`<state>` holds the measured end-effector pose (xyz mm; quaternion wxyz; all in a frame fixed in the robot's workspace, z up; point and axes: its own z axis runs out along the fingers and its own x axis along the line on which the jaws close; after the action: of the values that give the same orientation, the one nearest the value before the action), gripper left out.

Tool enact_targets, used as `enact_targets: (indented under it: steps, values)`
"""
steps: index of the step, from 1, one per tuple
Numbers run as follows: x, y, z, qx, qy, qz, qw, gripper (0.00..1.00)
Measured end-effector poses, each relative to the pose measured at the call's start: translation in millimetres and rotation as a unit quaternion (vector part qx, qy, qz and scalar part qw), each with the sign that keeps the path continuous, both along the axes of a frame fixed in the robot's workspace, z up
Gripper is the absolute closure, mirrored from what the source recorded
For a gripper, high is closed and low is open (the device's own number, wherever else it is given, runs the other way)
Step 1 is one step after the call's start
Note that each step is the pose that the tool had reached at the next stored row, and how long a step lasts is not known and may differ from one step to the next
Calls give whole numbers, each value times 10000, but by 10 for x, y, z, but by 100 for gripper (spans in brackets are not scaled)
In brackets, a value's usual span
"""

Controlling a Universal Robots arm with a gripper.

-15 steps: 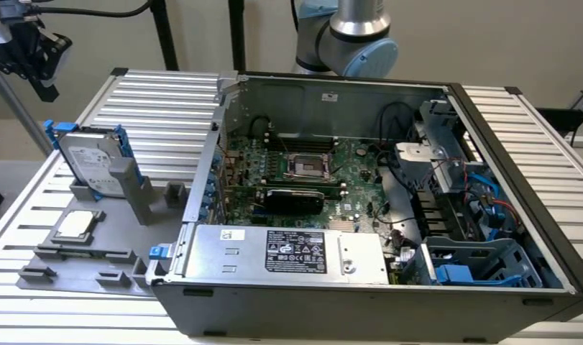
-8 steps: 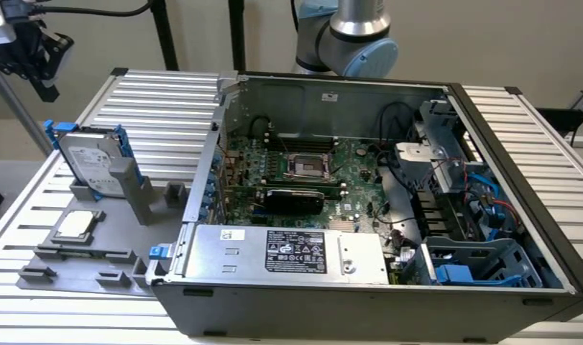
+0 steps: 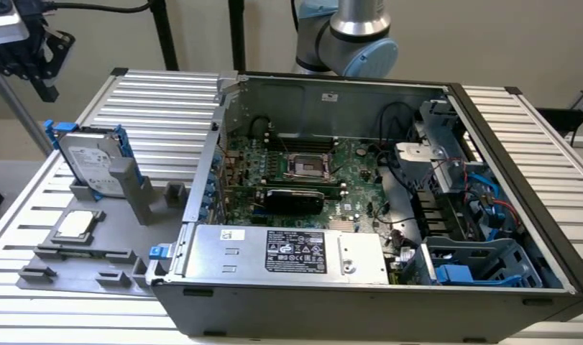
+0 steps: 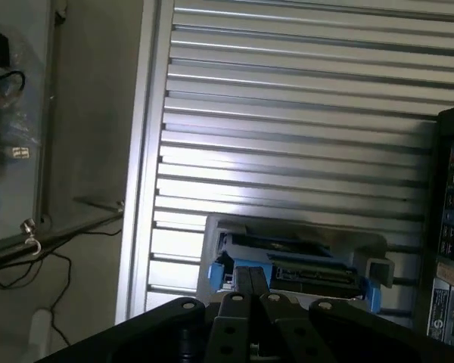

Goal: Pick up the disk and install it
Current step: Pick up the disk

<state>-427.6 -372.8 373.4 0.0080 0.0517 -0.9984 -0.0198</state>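
Observation:
The disk point(image 3: 90, 159), a silver drive with a white label and blue side rails, stands on edge in a grey holder point(image 3: 128, 190) at the exterior view's left. My black gripper point(image 3: 47, 92) hangs well above it and slightly further toward the exterior view's left, touching nothing. In the wrist view the disk point(image 4: 287, 261) shows edge-on, with its blue rails at both ends, just beyond the gripper point(image 4: 250, 274). The two fingers are pressed together, shut, with nothing between them.
An open computer case point(image 3: 521, 180) takes up the middle and right, with the motherboard point(image 3: 301, 169), a silver box with a black label point(image 3: 291, 251) and a blue cage point(image 3: 474, 269) inside. A small silver chip point(image 3: 75, 224) lies on the grey fixture. The ribbed metal table point(image 3: 167, 100) lies underneath.

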Motion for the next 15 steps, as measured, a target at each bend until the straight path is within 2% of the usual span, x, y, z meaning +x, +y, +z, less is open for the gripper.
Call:
enact_targets:
  steps: [4, 8, 11, 15]
  values:
    - [6, 0, -1, 0, 0, 330, 9995, 89]
    - [11, 0, -1, 0, 0, 668, 9978, 89]
    - [15, 0, -3, 0, 0, 923, 9957, 89]
    - [20, 0, -3, 0, 0, 1267, 9919, 89]
